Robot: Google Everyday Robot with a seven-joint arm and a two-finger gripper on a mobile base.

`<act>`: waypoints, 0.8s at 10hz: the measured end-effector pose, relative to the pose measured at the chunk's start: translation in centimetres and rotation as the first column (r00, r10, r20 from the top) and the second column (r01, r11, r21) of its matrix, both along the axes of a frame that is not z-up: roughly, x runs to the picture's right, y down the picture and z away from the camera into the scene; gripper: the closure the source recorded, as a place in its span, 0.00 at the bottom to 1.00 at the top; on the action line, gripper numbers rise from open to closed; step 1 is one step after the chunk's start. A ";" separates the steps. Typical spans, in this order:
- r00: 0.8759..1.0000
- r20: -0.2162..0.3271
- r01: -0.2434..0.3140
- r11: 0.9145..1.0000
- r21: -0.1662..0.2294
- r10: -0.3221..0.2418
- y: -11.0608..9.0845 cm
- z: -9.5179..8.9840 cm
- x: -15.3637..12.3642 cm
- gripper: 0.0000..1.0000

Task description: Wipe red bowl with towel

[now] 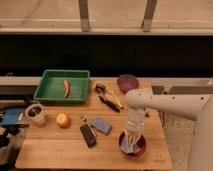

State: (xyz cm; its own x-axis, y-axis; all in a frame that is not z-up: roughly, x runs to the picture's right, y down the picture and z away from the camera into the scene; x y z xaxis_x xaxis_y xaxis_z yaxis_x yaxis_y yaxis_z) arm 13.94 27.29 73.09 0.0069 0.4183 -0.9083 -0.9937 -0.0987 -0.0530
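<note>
On a pale wooden table (55,150), a small white cup with dark contents (35,113) was seen near the left edge. Behind it sat a green plastic tray (50,91) in which a slim orange-red item (66,88) lay. A round orange fruit (63,120) was placed just in front of the tray. To its right were a flat black oblong device (88,135) and a blue rectangular pad (102,125), set close together. Further back, a cluster of dark and yellow objects (109,97) was left too indistinct to be named. A dark purple round dish (127,81) was set at the table's rear edge.

At the front right, the red round bowl (134,154) was found close to the table's near edge. The robot's white arm (165,102) was bent down from the right, and its gripper (131,141) was lowered into the bowl. A grey-blue towel (129,148) was bunched beneath it, against the bowl's inside. Whether the gripper was clamped on the towel or merely pressed against it could not be told.

The wiping step itself was judged to be in hand. The next move was thought to call for the towel to be swept round the bowl's inner wall under steady downward pressure. Care would be needed so that the light bowl was not pushed towards the nearby table edge.
</note>
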 end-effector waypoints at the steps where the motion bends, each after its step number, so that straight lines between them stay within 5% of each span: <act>1: 1.000 0.002 0.002 1.000 0.010 -0.002 -0.3 -0.7 0.0 1.00; 8: 0.991 -0.134 0.026 1.000 -0.007 -0.026 -0.6 -2.1 2.9 1.00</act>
